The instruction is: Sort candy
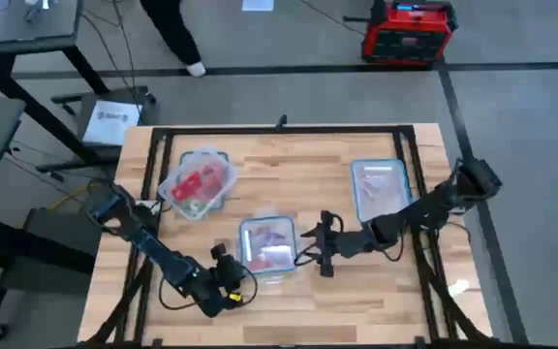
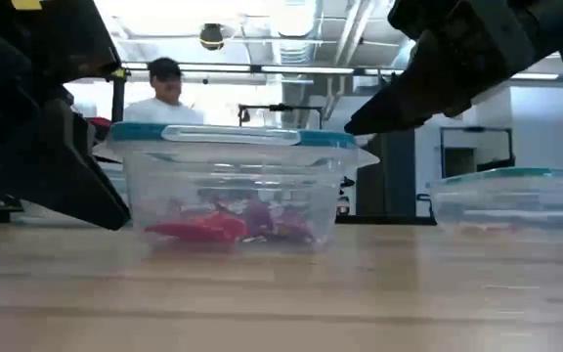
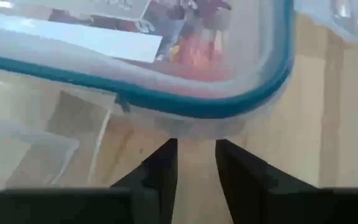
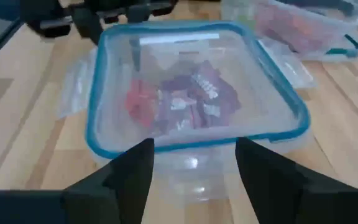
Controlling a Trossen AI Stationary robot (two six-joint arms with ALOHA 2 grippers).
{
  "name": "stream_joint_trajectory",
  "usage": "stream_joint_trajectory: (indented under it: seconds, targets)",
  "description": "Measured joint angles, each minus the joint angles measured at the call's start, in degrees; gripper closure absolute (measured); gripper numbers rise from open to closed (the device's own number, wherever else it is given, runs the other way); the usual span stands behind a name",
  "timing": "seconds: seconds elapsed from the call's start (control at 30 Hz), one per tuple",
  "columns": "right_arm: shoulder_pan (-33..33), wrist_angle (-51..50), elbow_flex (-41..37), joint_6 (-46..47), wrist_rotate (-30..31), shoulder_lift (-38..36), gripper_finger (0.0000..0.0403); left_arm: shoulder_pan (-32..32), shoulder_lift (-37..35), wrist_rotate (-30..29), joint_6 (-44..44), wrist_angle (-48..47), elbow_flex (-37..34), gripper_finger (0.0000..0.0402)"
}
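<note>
From above, you have three clear tubs on the table (image 1: 376,301). Take the middle tub (image 1: 266,242) as your mark: the left gripper (image 1: 229,281) sits just beside its near-left corner, the right gripper (image 1: 320,242) just beside its right wall, both empty. A tub of mostly red candy (image 1: 200,182) lies beyond it to the left; a third tub (image 1: 380,186) lies to the right, its contents faint.

At table height, red and purple candy (image 2: 233,225) lies mixed on the middle tub's floor (a person stands far behind it).

The left wrist view shows that arm's fingers (image 3: 166,168) narrowly parted, gripping nothing, short of the tub's blue rim (image 3: 229,106).

The right wrist view shows wide-spread fingers (image 4: 135,171) facing the tub, purple and red pieces (image 4: 185,99) inside. I judge sorting partly done: this mix remains to be separated.
</note>
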Motion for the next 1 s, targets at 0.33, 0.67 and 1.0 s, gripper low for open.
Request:
stream_joint_trajectory:
  seconds: [0.33,0.67,1.0]
  targets:
    - [-0.59,4.30,1.55,-4.89,-0.90,6.26,0.0188,-0.03,0.00,0.13,-0.02,-0.44,0.00,0.0308]
    - [-1.88,4.39,3.78,-5.15,-1.40,7.15,0.0188,-0.07,0.00,0.28,0.37,-0.88,-0.07,0.0308]
    - [-1.77,6.15,3.78,-4.25,-1.66,7.42,0.0188,-0.04,0.01,0.33,-0.36,-0.49,-0.07,0.0308]
